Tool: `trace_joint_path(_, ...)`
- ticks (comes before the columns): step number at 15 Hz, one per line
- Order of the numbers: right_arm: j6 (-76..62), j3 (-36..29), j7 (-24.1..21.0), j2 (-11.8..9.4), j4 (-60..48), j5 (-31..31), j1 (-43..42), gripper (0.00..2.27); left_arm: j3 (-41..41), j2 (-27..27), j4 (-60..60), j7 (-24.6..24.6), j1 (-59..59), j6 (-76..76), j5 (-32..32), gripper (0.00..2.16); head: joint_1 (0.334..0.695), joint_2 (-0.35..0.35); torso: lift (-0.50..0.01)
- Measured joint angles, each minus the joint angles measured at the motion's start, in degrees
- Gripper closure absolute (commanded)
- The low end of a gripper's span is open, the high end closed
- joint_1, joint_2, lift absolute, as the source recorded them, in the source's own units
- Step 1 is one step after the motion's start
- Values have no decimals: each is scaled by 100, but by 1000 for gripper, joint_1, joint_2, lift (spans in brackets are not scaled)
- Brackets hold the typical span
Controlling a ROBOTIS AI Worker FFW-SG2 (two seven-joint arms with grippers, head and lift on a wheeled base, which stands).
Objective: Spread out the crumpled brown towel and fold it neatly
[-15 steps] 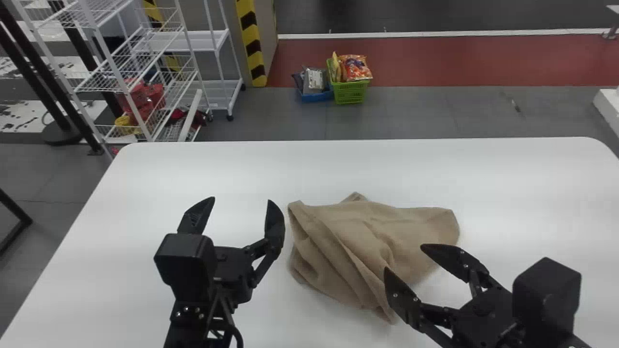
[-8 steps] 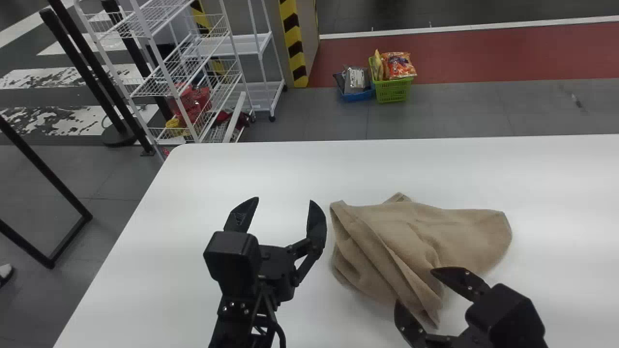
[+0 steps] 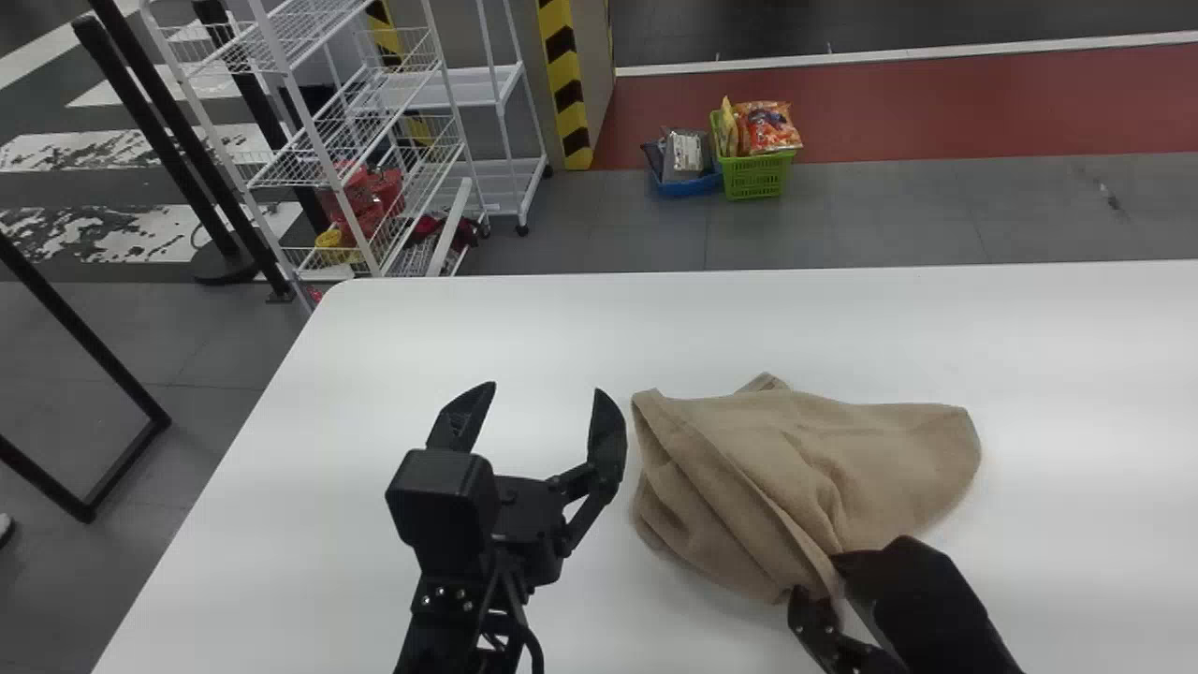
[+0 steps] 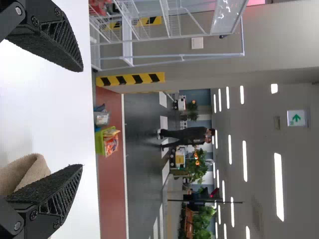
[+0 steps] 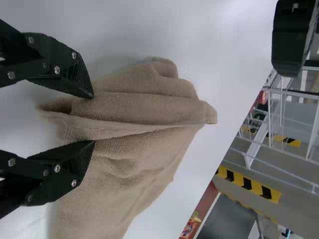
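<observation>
I have the brown towel (image 3: 805, 468) crumpled right of centre in the head view, on the white table (image 3: 421, 328), its loose folds running down toward the lower edge. My right gripper (image 5: 93, 118) is at the lower right of that frame, at the towel's near end, its two fingers closing on a raised pleat (image 5: 149, 128) of cloth lying between them. The left gripper (image 3: 546, 388) hangs left of the towel, near the middle of the frame, fingers wide apart and holding nothing.

I judge this to be the start of the spreading: taking hold of the near end. To do it well, I'd bring the fingers low enough to catch an edge or corner, closing on as few layers as I can. Clamp the whole pleat and the folds will come up as one bundle. Once it's gripped, I'd lift gently and look for a second corner for the left – then draw the two apart slowly, so the cloth opens flat before any folding.
</observation>
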Motion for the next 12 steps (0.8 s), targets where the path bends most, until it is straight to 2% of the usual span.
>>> trace_joint_path(3,-304,-136,127,-27,-320,-229,87,2132,17,10,-17,0,3,1,-3,140,695,207,-126)
trace_joint_path(7,-545,-978,848,-56,-1361,-1483,264,2132,106,11,-11,-8,7,0,-3,140,695,204,-126)
trace_joint_path(10,155,-1441,1403,-14,-2154,-2240,131,2132,183,-6,0,-1,16,-5,15,140,695,200,-126)
trace_joint_path(12,1008,-1620,1634,95,-2802,-2579,-158,2132,242,-19,39,0,16,-31,33,140,695,210,-126)
